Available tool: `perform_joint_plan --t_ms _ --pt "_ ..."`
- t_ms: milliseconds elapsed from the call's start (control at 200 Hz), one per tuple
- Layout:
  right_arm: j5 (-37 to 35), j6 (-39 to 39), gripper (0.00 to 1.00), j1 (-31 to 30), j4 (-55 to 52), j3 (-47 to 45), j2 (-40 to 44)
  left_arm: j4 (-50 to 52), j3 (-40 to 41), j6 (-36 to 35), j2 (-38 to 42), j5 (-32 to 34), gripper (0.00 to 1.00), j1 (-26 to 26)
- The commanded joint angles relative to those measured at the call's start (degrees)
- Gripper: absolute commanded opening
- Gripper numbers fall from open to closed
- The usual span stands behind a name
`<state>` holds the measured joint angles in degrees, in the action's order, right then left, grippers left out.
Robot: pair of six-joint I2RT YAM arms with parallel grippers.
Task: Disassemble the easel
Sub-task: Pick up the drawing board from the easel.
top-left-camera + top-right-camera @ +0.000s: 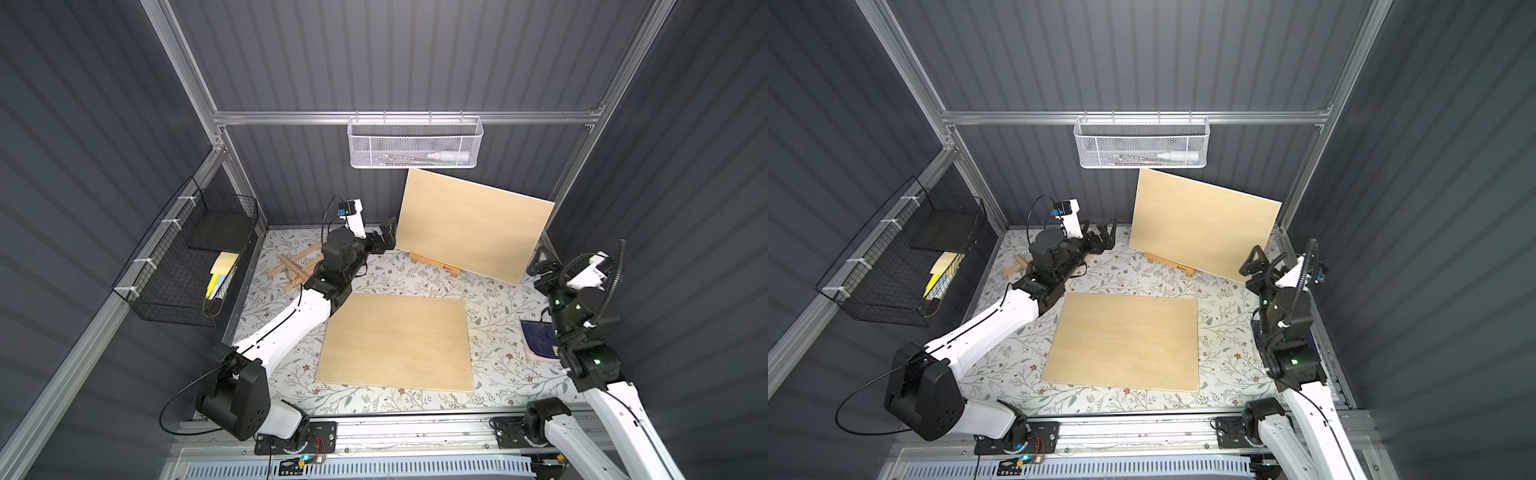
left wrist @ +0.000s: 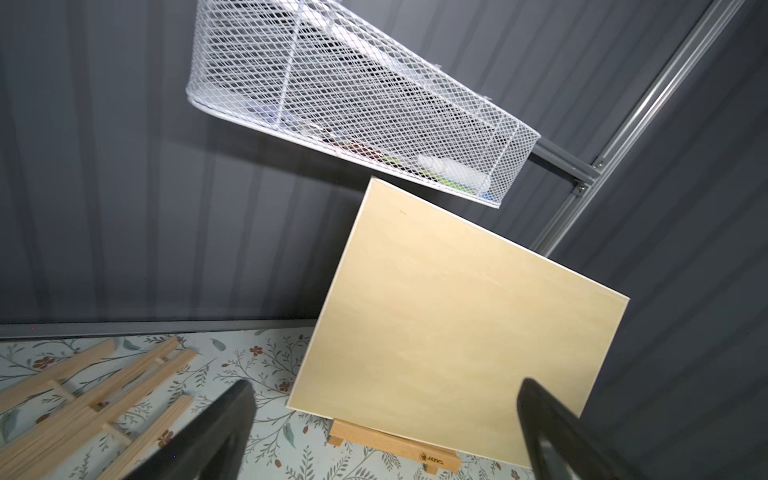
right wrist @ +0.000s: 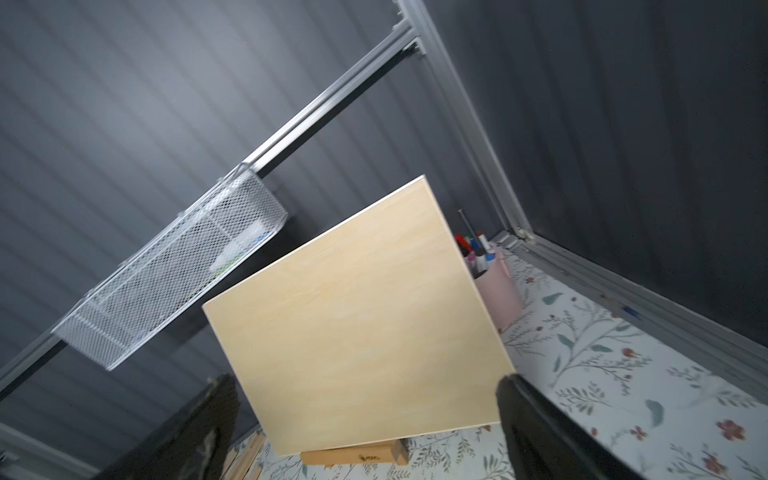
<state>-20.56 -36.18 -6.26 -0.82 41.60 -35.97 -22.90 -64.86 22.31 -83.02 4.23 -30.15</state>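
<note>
The step in hand looks like lifting the upright board [image 1: 473, 224] off the easel [image 1: 436, 266], whose ledge shows under the panel's lower edge. The left gripper [image 1: 387, 235] sits just beside the panel's near side edge with its fingers [image 2: 224, 424] spread wide, and the board stands ahead of the tips, unpinched. The right gripper [image 1: 539, 261] waits at the opposite lower corner, its fingers [image 3: 536, 424] also splayed. One tip is close against that corner, though contact cannot be told. Nothing is held. A second flat board [image 1: 395, 343] lies well behind both sets of fingers, and loose wooden slats [image 1: 291, 268] lie beside the left ones. Next, each pair probably needs to straddle an edge, close together and lift evenly, since the tilted panel could slide.
</note>
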Motion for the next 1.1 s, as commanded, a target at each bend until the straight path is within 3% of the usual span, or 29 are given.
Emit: perform_joint_plan --t_ms 0,95,205,400,660,761,836,931,1096 --pt "2.85 -4.84 0.99 6.69 -7.00 -2.30 1.57 -3.27 0.95 0.39 0.94 -4.43 0.99 -1.25" --pt "8.13 -6.52 0.99 10.12 -5.61 -4.72 0.62 -4.46 1.33 -1.12 0.73 -6.00 0.99 -1.97" --pt "8.59 -6.54 0.99 11.57 -1.43 -8.83 -1.87 -7.94 2.67 -2.63 0.99 -9.72 0.99 -2.02" --pt "13.27 -6.22 0.99 16.35 18.20 -17.08 -8.09 -11.00 4.52 -4.63 1.80 -10.32 0.99 -2.02" --pt "33.01 -2.99 0.99 25.07 27.19 -9.55 -28.67 -12.48 5.57 -4.73 2.10 -10.28 0.99 -2.02" --pt "42.13 -7.21 0.99 29.84 29.90 -6.38 -36.02 -11.15 5.02 -3.17 1.77 -9.49 1.00 -2.10" --pt "49.16 -10.64 0.99 31.57 37.67 -4.38 -42.46 -10.64 5.05 -1.35 1.95 -9.06 0.99 -2.43" --pt "51.16 -14.49 0.99 33.17 41.92 -2.19 -47.26 -9.55 4.28 0.25 2.11 -9.64 0.99 -3.46" --pt "53.70 -13.14 0.99 34.01 51.73 1.56 -53.55 -8.91 3.70 1.66 3.75 -11.42 0.99 -4.21"
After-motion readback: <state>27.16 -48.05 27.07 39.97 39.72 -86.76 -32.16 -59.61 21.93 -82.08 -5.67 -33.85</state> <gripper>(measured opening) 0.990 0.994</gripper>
